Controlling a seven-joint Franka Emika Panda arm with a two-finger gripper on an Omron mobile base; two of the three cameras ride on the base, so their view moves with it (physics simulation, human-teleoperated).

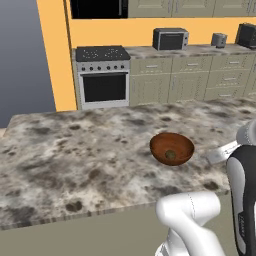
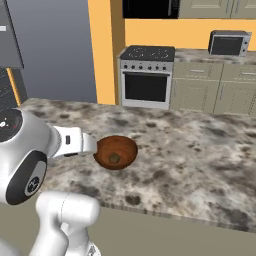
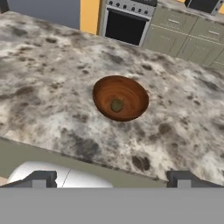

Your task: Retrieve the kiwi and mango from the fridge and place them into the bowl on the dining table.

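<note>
Hand view looked down on the reddish-brown bowl (image 3: pixel 120 98), which sat on the stone-topped bench (image 3: pixel 52 100) toward its near long edge, roughly midway along it. A small dull greenish-brown fruit, the kiwi (image 3: pixel 117 105), lay at the bottom of the bowl, touching the wood and a little off centre. The gripper (image 3: pixel 109 178) had its jaws spread wide with nothing between them, the two dark tips (image 3: pixel 41 178) well apart at the foot of that view, back from the bowl and over the near edge of the bench.

From the left base view the bowl (image 1: pixel 172 148) and kiwi (image 1: pixel 170 155) read the same; from the right base view the bowl (image 2: pixel 116 152) sat just beside the white forearm. No mango showed on the bench or in the bowl, so by my judgement that half of the task was still to do.

As for handling, the mango would likely be light, smooth-skinned and rounded, so prone to slip or roll. I judged the safest hold to be across its narrow waist, the jaws closing squarely on the widest part.
</note>
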